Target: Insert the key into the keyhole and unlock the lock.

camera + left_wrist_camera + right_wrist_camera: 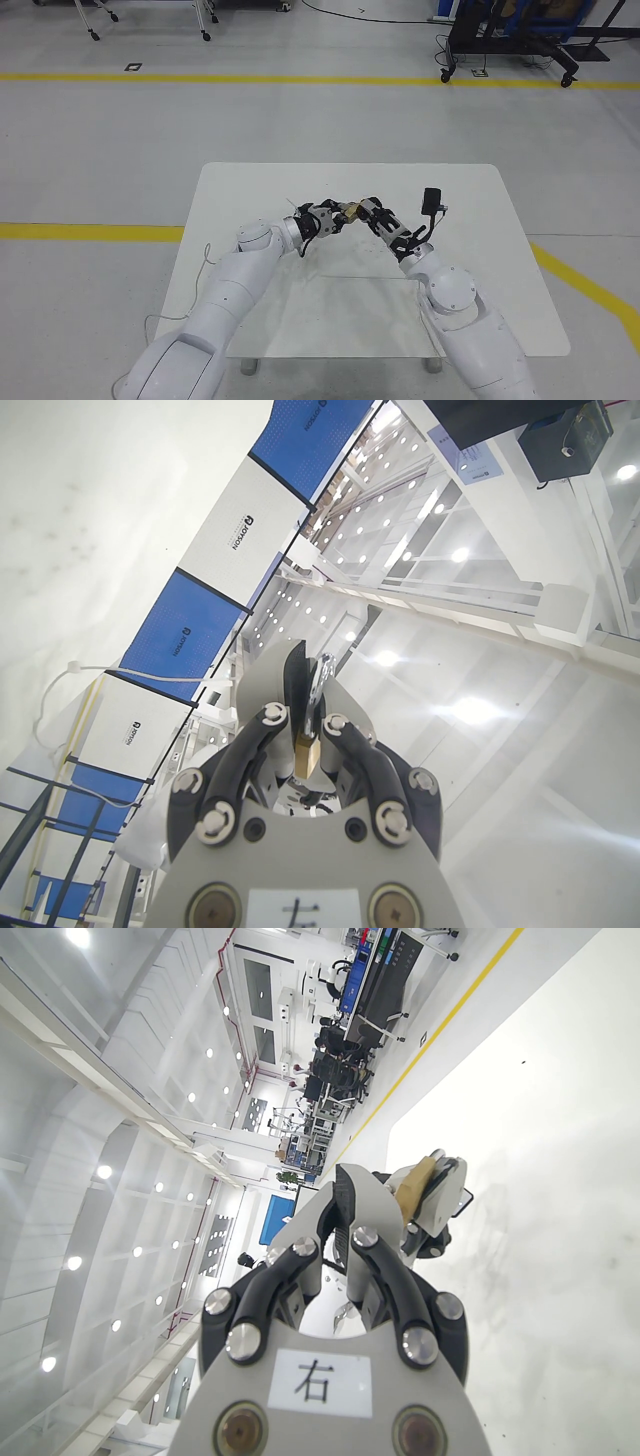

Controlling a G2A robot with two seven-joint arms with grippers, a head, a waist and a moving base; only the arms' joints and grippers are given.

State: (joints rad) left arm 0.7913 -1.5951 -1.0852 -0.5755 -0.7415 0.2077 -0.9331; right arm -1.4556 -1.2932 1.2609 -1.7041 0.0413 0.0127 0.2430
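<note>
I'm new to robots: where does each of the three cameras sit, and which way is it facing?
Top view: high on the robot, facing down at the white table; left arm and right arm meet at the brass lock.
Left wrist view: on the left wrist, facing along the left hand, which grips the lock, towards wall panels and ceiling lights.
Right wrist view: on the right wrist, facing along the right hand, over the table, towards distant desks.
Shared: all three show the lock in the left hand.
</note>
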